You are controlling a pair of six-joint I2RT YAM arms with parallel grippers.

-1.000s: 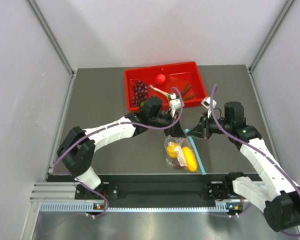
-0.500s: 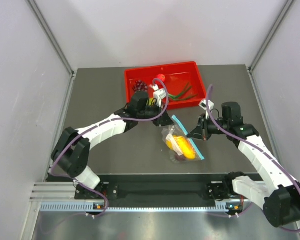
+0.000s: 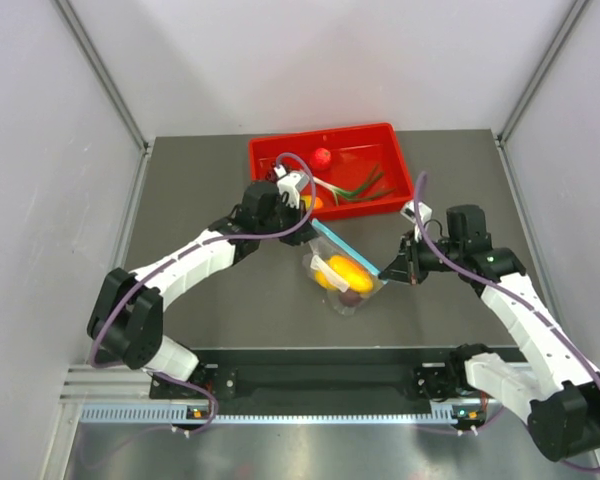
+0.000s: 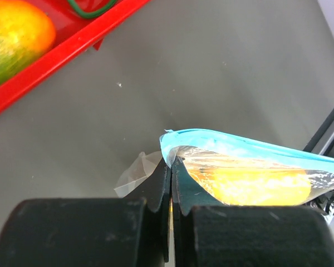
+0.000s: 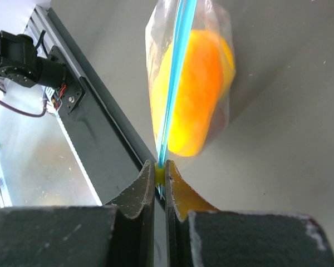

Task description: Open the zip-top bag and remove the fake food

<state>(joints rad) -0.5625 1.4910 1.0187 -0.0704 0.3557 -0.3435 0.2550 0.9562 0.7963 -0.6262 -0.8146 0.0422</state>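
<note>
The zip-top bag [image 3: 342,275] was found suspended between the two arms over the table [image 3: 200,300], just in front of the red tray [image 3: 392,204] and clear of it. The left gripper [image 4: 171,167] had its jaws pressed together on the far-left end of the teal zip strip [image 3: 348,247]. The right gripper [image 5: 160,169] was likewise clamped on the opposite, near-right end of the same strip. In my judgement, holding both ends keeps the strip taut and the mouth edge uppermost, so the closure is presented for parting and the contents cannot spill. The fake food [image 3: 345,270] lay inside, sagging into the pouch below the strip, with a dark maroon piece [image 3: 348,297] lowest. This indicates that the bag was carried by its top edge and not by its body. Whether the lower edge touched the table could not be determined. The bag's long axis followed the strip, running diagonally from the tray side at far left toward the near right. The strip read as one unbroken line in both wrist views, so the seal appeared closed and no item had been removed.
</note>
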